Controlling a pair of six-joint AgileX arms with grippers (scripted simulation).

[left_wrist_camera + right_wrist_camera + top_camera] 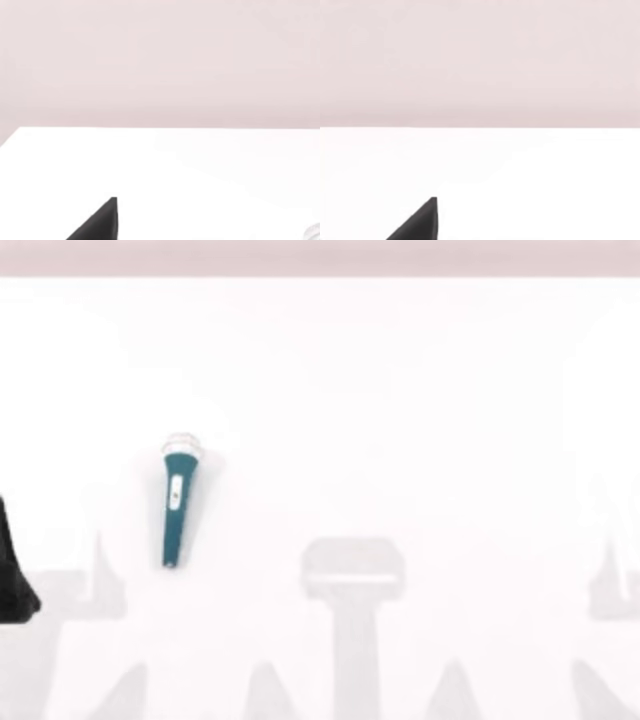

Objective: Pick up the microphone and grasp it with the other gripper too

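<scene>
The microphone point(178, 502) lies flat, long axis running head-away to tail-toward you, nearer your left gripper point(15, 575) at its left; finger spread cannot be told on either arm.

The left arm point(14, 570) shows in the top view only as a black angular piece at the far left edge of the table, near the front — the rest of it lies outside the picture. In the left wrist view one black pointed fingertip point(100, 222) of the left gripper rises from the lower edge, over the white surface. The right arm does not appear in the top view. The right wrist view shows the same sort of black pointed fingertip point(420, 222) of the right gripper — a single wedge, nothing more.
</scene>
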